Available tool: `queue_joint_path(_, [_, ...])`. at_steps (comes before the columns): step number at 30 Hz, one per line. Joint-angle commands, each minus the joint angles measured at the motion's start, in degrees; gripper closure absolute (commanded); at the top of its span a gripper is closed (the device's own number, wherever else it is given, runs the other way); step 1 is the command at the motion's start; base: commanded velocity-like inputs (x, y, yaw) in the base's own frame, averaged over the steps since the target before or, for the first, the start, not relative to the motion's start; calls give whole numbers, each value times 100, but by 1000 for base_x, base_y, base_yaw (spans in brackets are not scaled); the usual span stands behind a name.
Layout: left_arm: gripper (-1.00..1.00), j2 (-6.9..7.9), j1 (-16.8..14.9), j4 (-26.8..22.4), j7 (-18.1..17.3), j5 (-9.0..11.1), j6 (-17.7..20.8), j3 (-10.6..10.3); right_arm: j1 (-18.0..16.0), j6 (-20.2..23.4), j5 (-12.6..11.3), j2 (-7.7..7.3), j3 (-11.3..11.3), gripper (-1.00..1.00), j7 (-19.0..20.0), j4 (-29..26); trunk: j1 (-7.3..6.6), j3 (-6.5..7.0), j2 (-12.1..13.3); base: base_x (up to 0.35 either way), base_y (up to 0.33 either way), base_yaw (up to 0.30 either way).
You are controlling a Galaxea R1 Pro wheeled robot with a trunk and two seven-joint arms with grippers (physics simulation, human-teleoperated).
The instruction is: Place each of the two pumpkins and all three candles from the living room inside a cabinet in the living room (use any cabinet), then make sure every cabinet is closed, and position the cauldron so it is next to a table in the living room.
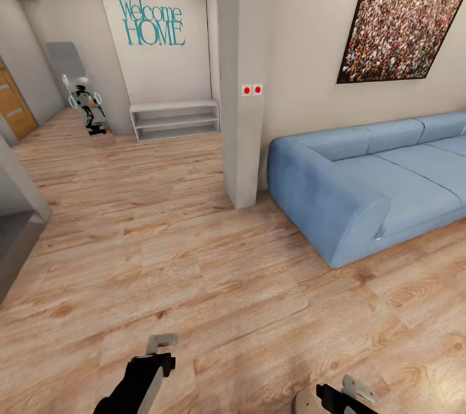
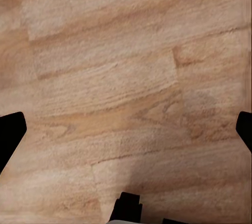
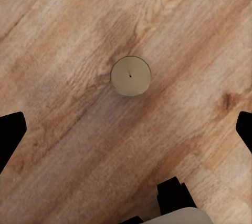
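Note:
A small round cream candle (image 3: pixel 130 76) with a dark wick dot stands on the wood floor, seen from straight above in the right wrist view. My right gripper (image 3: pixel 126 129) hangs over it, open, its two dark fingertips (image 3: pixel 11 134) far apart and the candle a little off the line between them. In the head view the right gripper (image 1: pixel 356 392) sits at the bottom edge. My left gripper (image 1: pixel 160 344) is low at the bottom left, and it (image 2: pixel 126 129) is open over bare floor planks. The pumpkins, cabinet, cauldron and table are out of view.
A blue sofa (image 1: pixel 382 174) stands at the right under a framed picture (image 1: pixel 401 26). A grey pillar (image 1: pixel 243 110) rises just left of it. Down the hall are a low white shelf (image 1: pixel 175 119) and a leaning mirror (image 1: pixel 81 94). A grey counter edge (image 1: pixel 16 233) juts in at left.

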Motion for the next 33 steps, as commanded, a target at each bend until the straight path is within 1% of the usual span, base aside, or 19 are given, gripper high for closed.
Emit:
queue_joint_path(1, [-100,4,4,-169,-102,2,263,5,0,-9,3,2,0,-100,5,0,23,-19,-42,0,0,0])
queue_joint_path(3, [-100,19,9,-464,-362,3,815,18,0,-22,10,6,1,-100,7,0,67,-55,-122,0,0,0])
queue_joint_path(4, [-100,67,22,-776,-665,4,1274,45,0,-33,13,7,7,-100,5,0,89,-73,-162,0,0,0])
queue_joint_path(5, [-100,162,45,-1133,-1014,4,1691,70,0,-39,14,8,17,-100,3,0,111,-90,-202,0,0,0])
queue_joint_path(6, [-100,217,62,-1375,-1232,4,1942,80,0,-45,16,10,20,-100,3,0,132,-108,-242,0,0,0])
queue_joint_path(7, [-100,278,102,-1917,-1606,2,2481,92,0,-51,21,18,39,-100,3,0,154,-126,-282,0,0,0])
queue_joint_path(8, [-100,296,125,-2184,-1729,0,2710,97,0,-52,22,14,61,-100,2,0,176,-144,-322,0,0,0])
queue_joint_path(10, [-100,309,160,-2674,-1860,-13,2957,102,0,-49,16,6,88,-100,2,0,220,-180,-403,0,0,0])
queue_joint_path(11, [-100,310,168,-2879,-1893,-23,3022,104,0,-48,11,4,94,-100,2,0,242,-198,-443,0,0,0])
queue_joint_path(13, [-100,315,177,-3063,-1919,-35,3076,107,0,-47,4,2,103,-100,2,0,286,-234,-523,0,0,0])
queue_joint_path(14, [-100,322,186,-3113,-1923,-40,3092,111,0,-45,2,1,104,-100,2,0,286,-234,-523,0,0,0])
queue_joint_path(21, [-100,352,201,-3139,-1917,-70,3114,126,0,-51,-4,6,114,-100,-4,0,286,-234,-523,0,0,0])
queue_joint_path(22, [-100,356,202,-3142,-1910,-74,3111,152,0,-33,4,32,115,-100,-25,0,308,-252,-563,0,0,0])
queue_joint_path(33, [-100,346,201,-3169,-1896,-68,3112,189,0,-44,-9,26,115,-100,-45,-6,550,-450,-1004,0,0,0])
